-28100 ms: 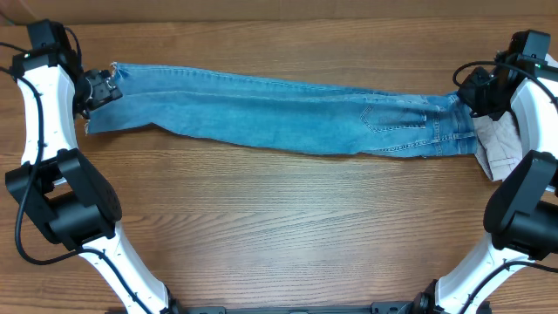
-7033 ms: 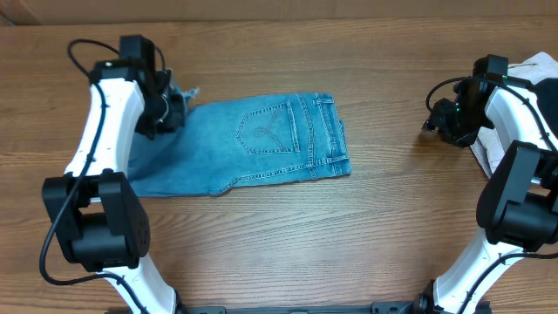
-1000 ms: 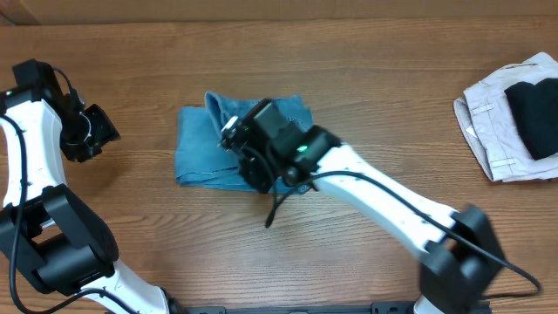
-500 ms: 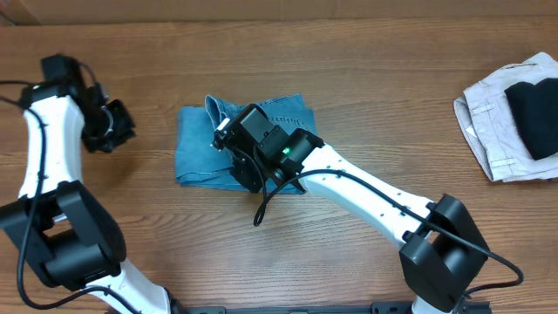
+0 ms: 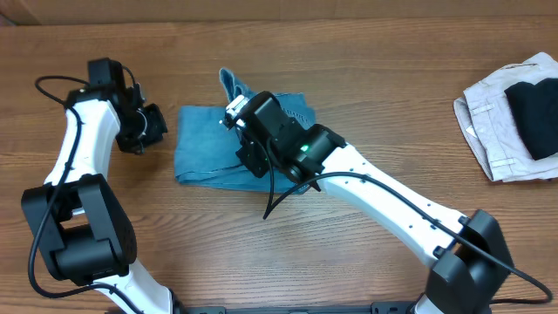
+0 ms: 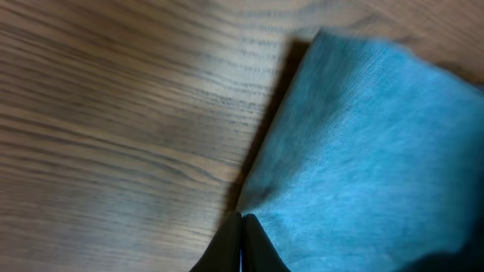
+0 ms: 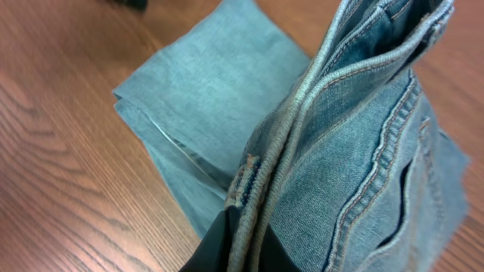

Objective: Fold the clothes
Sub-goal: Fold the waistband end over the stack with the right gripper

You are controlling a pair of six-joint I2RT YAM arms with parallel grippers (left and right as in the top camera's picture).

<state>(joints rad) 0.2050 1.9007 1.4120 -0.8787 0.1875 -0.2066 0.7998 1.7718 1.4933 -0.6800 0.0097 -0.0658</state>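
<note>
The jeans (image 5: 205,148) lay on the table (image 5: 392,70), left of centre, folded down to a short, thick stack. The right gripper (image 7: 240,230) was clamped on the upper layer at the waistband edge, with several seams bunched between its jaws. It held that edge up off the stack, so it stood as a ridge over the lower layers. The left gripper (image 5: 148,129) hung just beside the left edge of the stack, its jaws closed together and, as far as could be seen, nothing between them.

The step in hand looked like the last fold. To do it well, the right arm would need to carry the raised edge across in a low arc, with all the pinched layers together, and lay it down so its edges met those of the layers below. The empty gripper could press the near edge so the stack did not slide or drag open. Letting go early risked the thick seams springing back.

No box, basket or bin showed in any view. An off-white garment (image 5: 488,113) with a black garment (image 5: 534,105) on it lay at the table's right edge, well apart from the jeans
</note>
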